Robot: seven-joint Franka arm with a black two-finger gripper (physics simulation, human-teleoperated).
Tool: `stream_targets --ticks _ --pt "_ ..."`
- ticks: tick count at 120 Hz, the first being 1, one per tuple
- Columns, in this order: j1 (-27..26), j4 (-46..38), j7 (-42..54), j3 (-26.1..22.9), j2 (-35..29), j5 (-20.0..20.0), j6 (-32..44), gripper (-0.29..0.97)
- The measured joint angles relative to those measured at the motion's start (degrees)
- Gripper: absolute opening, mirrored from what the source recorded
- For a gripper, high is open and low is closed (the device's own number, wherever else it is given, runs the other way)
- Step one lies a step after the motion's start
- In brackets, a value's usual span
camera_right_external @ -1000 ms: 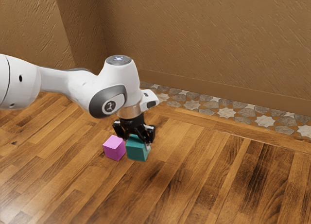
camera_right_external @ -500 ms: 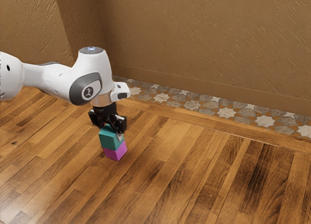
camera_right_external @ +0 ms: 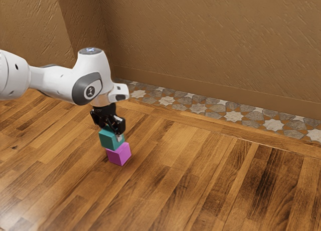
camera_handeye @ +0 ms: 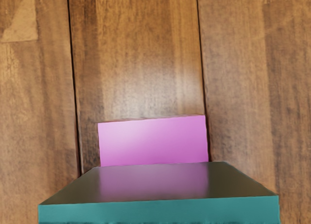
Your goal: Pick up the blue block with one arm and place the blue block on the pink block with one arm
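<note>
Blue block (camera_right_external: 111,139), more blue-green in colour, is held up over a wide wooden floor (camera_right_external: 225,181). The white arm (camera_right_external: 55,83) is stretched in from the exterior view's left, and its hand is pointed straight down. The black gripper (camera_right_external: 111,132) is squeezed tight on the blue block, with one finger on each side. The block is hung right under the fingers, with its top kept level. The pink block (camera_right_external: 119,154) is sat on the floor just below it. The blue block is seen a little toward the exterior view's left of the pink one, not quite lined up. It cannot be told if the two are touching. A small slide over the pink block's middle is likely needed before the fingers are let go.
</note>
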Motion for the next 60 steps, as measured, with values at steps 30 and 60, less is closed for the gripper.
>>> stream_targets --ticks 30,60 --pt "0.03 0.99 3.40 -0.04 1.24 -0.15 1.13 0.36" --pt "-0.01 1.35 5.70 0.04 1.39 -1.17 1.40 0.38"
